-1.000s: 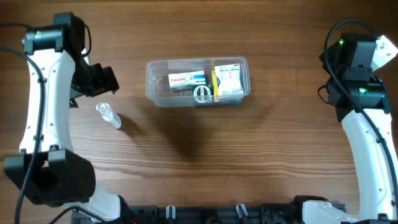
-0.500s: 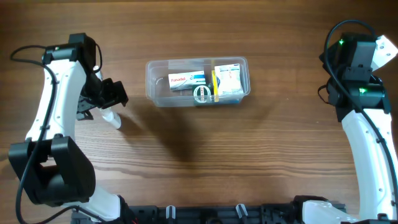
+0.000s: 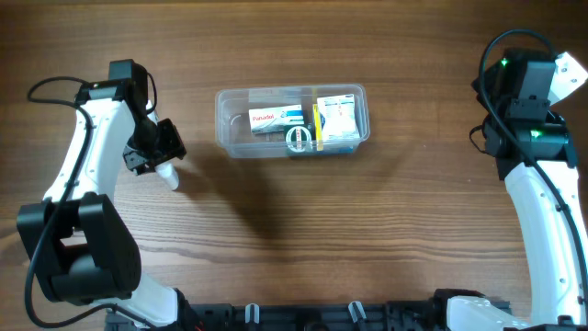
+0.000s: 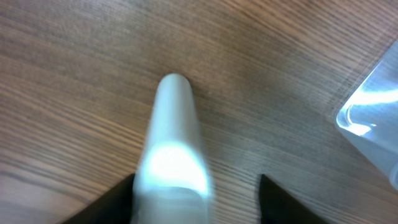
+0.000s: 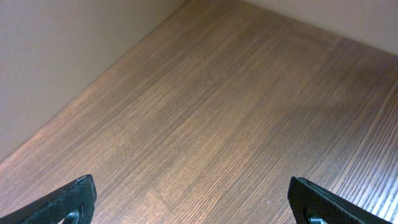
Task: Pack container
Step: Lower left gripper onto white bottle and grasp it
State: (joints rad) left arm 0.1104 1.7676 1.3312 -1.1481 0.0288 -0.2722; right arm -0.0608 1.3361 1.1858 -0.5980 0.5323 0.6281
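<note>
The container point(image 3: 231, 140) is a clear shallow tub at the table's upper middle, holding a white box point(image 3: 276, 119), a blue-yellow box point(image 3: 338, 119) and a small white ring-shaped item point(image 3: 298, 138). Its corner point(image 4: 373, 106) shows at the right of the left wrist view. A small clear bottle point(image 3: 169, 176) point(image 4: 174, 149) stands on the wood to the tub's left. My left gripper point(image 3: 156, 152) point(image 4: 196, 190) straddles it: the left finger is against the bottle, and a gap of wood shows before the right finger. My right gripper point(image 5: 193, 196) hangs open over bare wood.
The right arm point(image 3: 531, 119) stands folded at the table's far right edge, well away from the tub. A pale wall point(image 5: 62, 56) borders the table in the right wrist view. Bare wood lies between the tub and the front edge.
My left gripper has come down toward the tub's side and over the bottle, and its jaws have narrowed around it. The right arm has not moved.
</note>
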